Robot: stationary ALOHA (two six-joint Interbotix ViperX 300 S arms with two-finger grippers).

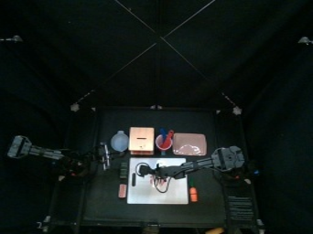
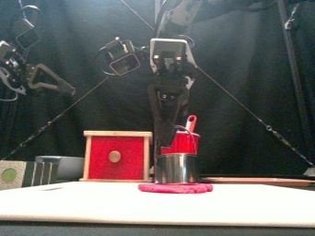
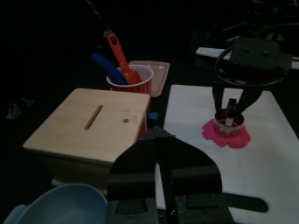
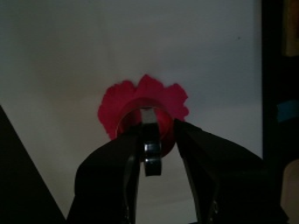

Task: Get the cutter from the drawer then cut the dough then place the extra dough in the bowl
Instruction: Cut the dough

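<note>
Right pincer [image 4: 162,138] clamped on round metal cutter [image 2: 176,168] by its wire handle; cutter stands upright on flat pink dough disc [image 2: 175,188], mid white cutting board [image 3: 267,112]. Left pincer [image 3: 163,140] closed on nothing, hanging near pale wooden box [image 3: 87,127], left of desk [image 1: 104,208].

Right claw [image 4: 155,138] closed on round metal cutter [image 4: 153,115], cutter amid ragged pink dough [image 4: 121,107], white cutting board [image 4: 82,52] beneath

Black arms [image 1: 37,151]; a white cross-plate [image 2: 170,55] tops the right tool [image 4: 156,140].
</note>
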